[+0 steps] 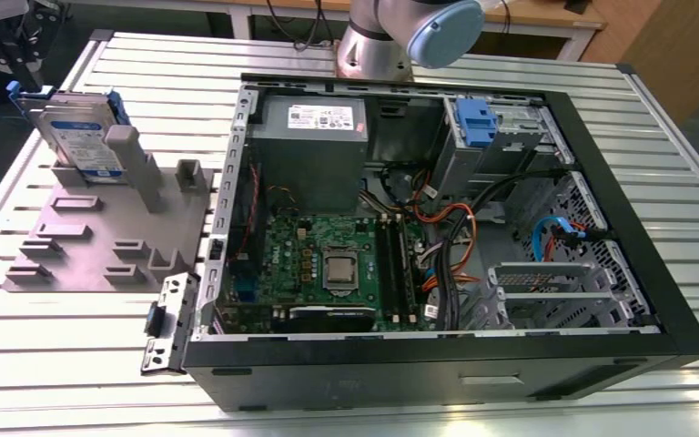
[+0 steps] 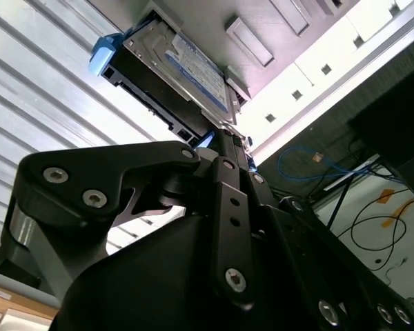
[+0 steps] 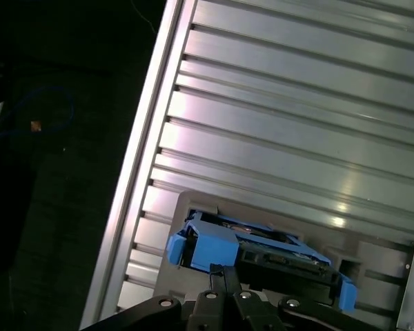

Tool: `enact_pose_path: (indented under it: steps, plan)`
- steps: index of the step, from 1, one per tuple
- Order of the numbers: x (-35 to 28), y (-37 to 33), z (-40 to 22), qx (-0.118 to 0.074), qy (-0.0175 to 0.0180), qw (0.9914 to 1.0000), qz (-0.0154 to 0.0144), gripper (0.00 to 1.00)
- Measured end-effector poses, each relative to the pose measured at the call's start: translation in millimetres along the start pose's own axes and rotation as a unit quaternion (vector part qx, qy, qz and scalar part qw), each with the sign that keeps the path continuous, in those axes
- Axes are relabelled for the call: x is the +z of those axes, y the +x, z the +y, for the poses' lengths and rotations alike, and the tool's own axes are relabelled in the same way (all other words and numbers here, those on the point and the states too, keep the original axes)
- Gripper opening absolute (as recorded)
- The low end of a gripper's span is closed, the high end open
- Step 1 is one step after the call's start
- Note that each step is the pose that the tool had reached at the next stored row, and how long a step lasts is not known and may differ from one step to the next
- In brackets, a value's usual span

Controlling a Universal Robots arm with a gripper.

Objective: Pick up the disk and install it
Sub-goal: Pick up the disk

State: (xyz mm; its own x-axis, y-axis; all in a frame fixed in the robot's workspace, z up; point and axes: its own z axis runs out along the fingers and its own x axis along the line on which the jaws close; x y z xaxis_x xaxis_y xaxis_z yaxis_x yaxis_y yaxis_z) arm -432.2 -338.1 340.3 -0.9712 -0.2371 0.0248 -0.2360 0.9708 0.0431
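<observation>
Black jaws, closest to the lens in both wrist views, are drawn narrow, tips together. Just past those tips lies the disk point(image 2: 186, 69), label showing, with a blue rail point(image 2: 102, 54) at its corner; whether the tips touch its edge is hard to judge. In the exterior view the disk point(image 1: 80, 137) stands on edge in a grey holder point(image 1: 95, 237) at the upper left of the frame, on the ribbed metal surface point(image 1: 58, 364). An open computer case point(image 1: 641, 273) takes the centre and right. Inside it are a power supply point(image 1: 313, 137) at upper left and a drive cage point(image 1: 531, 127) with a blue latch point(image 1: 476, 123) at upper right. The arm point(image 1: 374, 50) rises behind the case.
</observation>
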Motion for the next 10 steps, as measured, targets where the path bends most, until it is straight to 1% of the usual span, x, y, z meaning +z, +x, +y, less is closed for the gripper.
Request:
enact_pose_path:
  steps: [7, 10]
  plan:
    - [0.0, 0.0, 0.0, -0.023, 0.0006, 0.99973, 0.001, 0.11]
    - [0.0, 0.0, 0.0, -0.029, 0.0007, 0.99957, 0.0013, 0.11]
